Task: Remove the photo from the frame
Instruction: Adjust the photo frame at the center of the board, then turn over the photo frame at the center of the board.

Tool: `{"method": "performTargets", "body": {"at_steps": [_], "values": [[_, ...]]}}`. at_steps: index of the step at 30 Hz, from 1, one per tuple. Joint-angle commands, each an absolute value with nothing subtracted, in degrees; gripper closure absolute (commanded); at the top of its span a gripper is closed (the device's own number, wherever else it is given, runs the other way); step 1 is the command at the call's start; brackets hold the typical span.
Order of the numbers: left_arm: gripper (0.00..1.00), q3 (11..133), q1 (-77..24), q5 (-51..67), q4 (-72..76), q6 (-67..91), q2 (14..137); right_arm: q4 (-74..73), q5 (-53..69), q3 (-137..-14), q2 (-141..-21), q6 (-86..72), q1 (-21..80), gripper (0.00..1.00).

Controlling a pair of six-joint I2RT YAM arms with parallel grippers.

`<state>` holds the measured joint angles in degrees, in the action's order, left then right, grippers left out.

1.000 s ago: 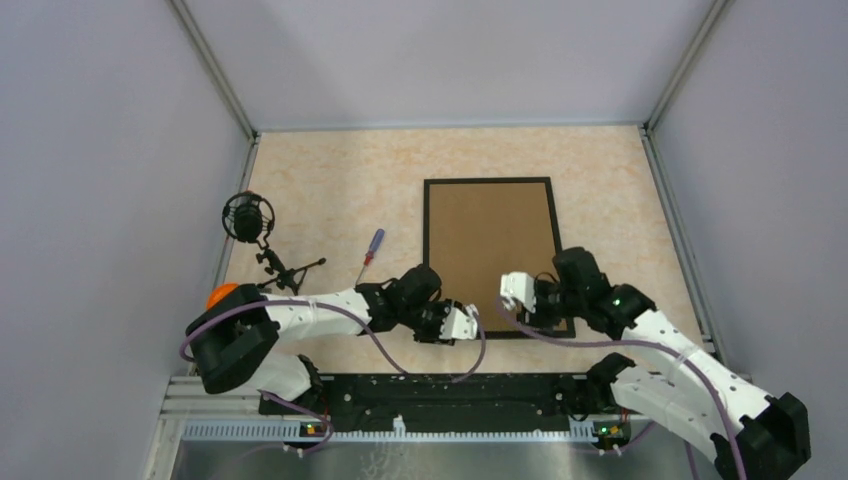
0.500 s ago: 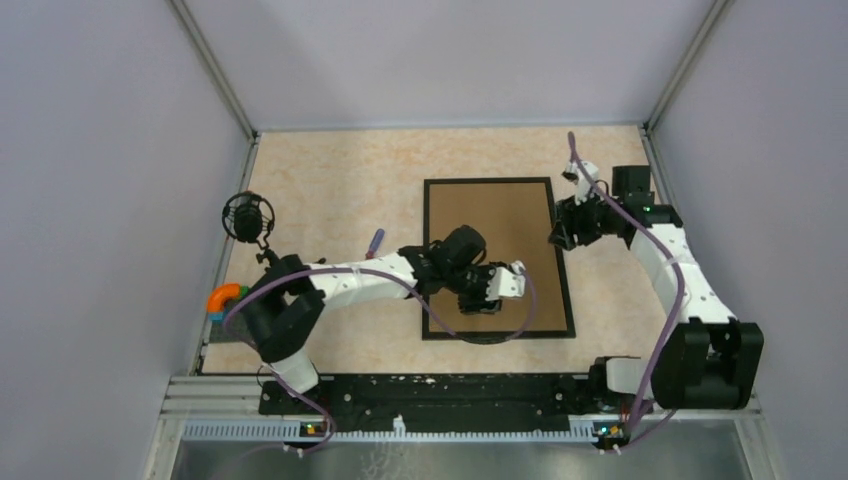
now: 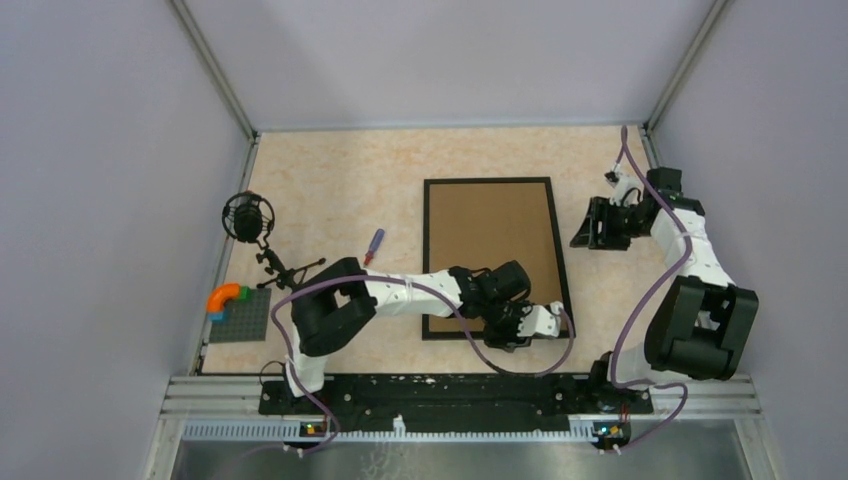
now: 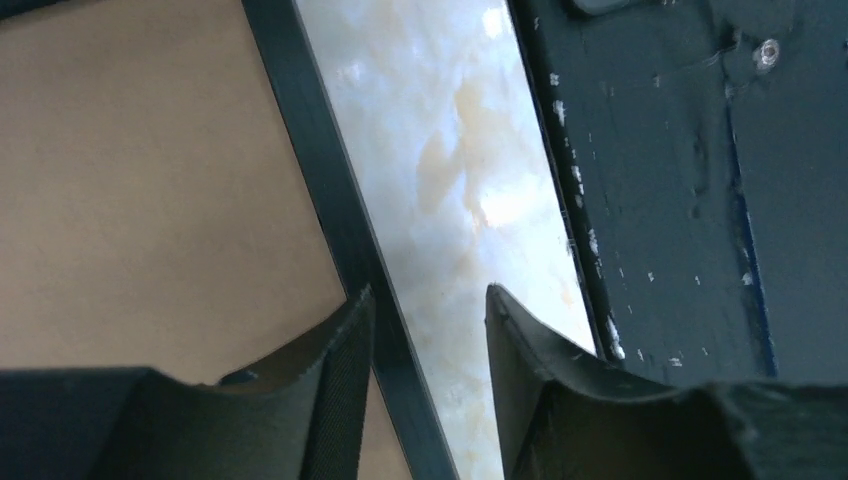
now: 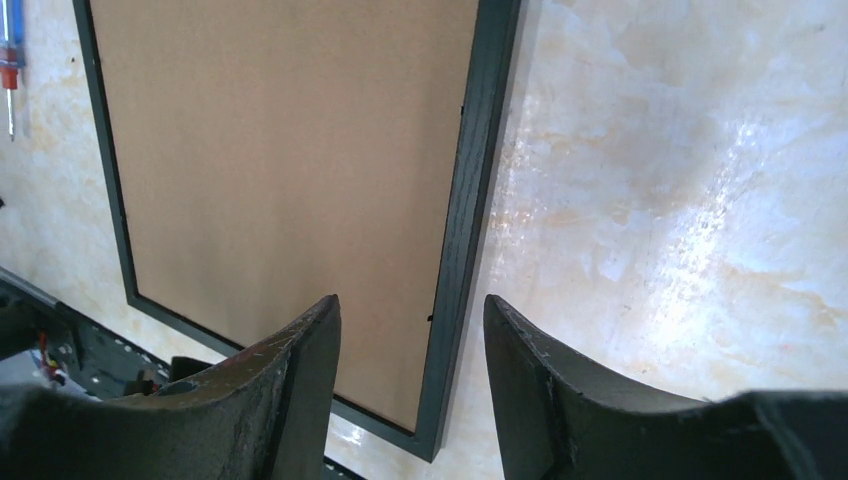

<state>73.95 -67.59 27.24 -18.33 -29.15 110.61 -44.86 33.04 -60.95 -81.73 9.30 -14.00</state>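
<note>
frame's (image 3: 490, 240) near edge partly hidden under left claw (image 3: 558, 320), screwdriver (image 5: 8, 60) cut by picture edge

The frame (image 3: 490, 235), thin and black, lies flat, face down, its brown board back turned upward.

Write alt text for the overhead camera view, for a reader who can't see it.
A black frame lies face down, its brown back showing, on a marbled table. The left pincer, open, is at the frame's near edge, around the middle. The right pincer, open, is beside its right edge, farther back.
</note>
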Motion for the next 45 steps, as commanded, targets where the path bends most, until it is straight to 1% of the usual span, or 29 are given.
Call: {"method": "performTargets", "body": {"at_steps": [1, 5, 11, 13, 15, 19, 22, 24, 27, 29, 30, 35, 36, 39, 40, 41, 43, 44, 45], "values": [[0.51, 76.4, -69.1, 21.7, -19.6, -26.1, 112.8, -45.5, 34.5, -63.7, -83.6, 5.9, -15.6, 0.47], [0.53, 78.5, -70.1, 13.2, -22.1, -24.6, 115.9, -45.3, 34.4, -63.4, -84.6, 3.8, -16.0, 0.47], [0.55, 80.8, -71.1, 6.9, -26.8, -24.7, 119.0, -45.5, 35.2, -63.2, -86.1, 2.3, -16.7, 0.47], [0.6, 81.2, -71.1, 5.7, -27.8, -25.1, 119.8, -45.1, 35.3, -63.2, -86.4, 2.2, -16.9, 0.47], [0.7, 81.6, -71.2, 4.0, -29.0, -25.6, 121.1, -44.5, 35.2, -62.7, -86.8, 1.9, -16.9, 0.47], [0.75, 83.8, -69.5, -3.7, -31.3, -25.6, 125.3, -43.9, 35.4, -62.3, -88.5, 1.3, -16.8, 0.47], [0.81, 86.0, -67.1, -3.0, -31.7, -26.7, 125.8, -44.1, 36.3, -62.5, -90.4, 1.3, -16.8, 0.38], [0.84, 87.3, -66.8, -2.7, -32.7, -28.2, 125.6, -44.1, 36.9, -62.4, -91.6, 1.2, -16.8, 0.36], [0.85, 88.4, -66.9, -4.0, -34.1, -29.9, 126.3, -43.9, 37.9, -62.4, -93.1, 1.0, -16.8, 0.36], [0.85, 90.0, -66.9, -6.1, -36.8, -28.2, 128.0, -43.8, 38.1, -62.5, -93.5, 0.9, -16.8, 0.36], [0.84, 90.7, -66.9, -7.0, -37.9, -27.3, 128.7, -43.6, 38.1, -62.5, -93.7, 0.8, -16.8, 0.36], [0.64, 92.8, -66.9, -6.6, -43.0, -24.8, 131.9, -42.6, 38.6, -62.4, -95.0, 0.4, -16.8, 0.36], [0.62, 93.1, -66.9, -6.4, -43.8, -24.7, 132.4, -42.5, 38.9, -62.4, -95.2, 0.4, -16.8, 0.36], [0.62, 94.4, -66.7, -5.9, -46.0, -24.2, 133.8, -42.0, 38.9, -62.3, -95.8, 0.4, -16.8, 0.36], [0.64, 94.9, -66.6, -5.6, -46.8, -24.1, 134.1, -41.8, 38.8, -62.3, -96.0, 0.4, -16.8, 0.36], [0.7, 95.5, -66.5, -5.4, -47.3, -23.9, 134.4, -41.6, 38.9, -62.2, -96.3, 0.4, -16.8, 0.36], [0.91, 96.4, -66.1, -4.9, -47.3, -23.3, 133.5, -41.4, 39.2, -62.1, -96.8, 0.4, -16.8, 0.36], [0.98, 96.7, -65.9, -4.3, -47.0, -23.3, 132.6, -41.3, 39.3, -62.1, -97.1, 0.4, -16.8, 0.36], [1.0, 97.1, -65.9, -3.7, -46.5, -23.2, 130.8, -41.3, 39.6, -61.9, -97.5, 0.5, -16.8, 0.36]]}}
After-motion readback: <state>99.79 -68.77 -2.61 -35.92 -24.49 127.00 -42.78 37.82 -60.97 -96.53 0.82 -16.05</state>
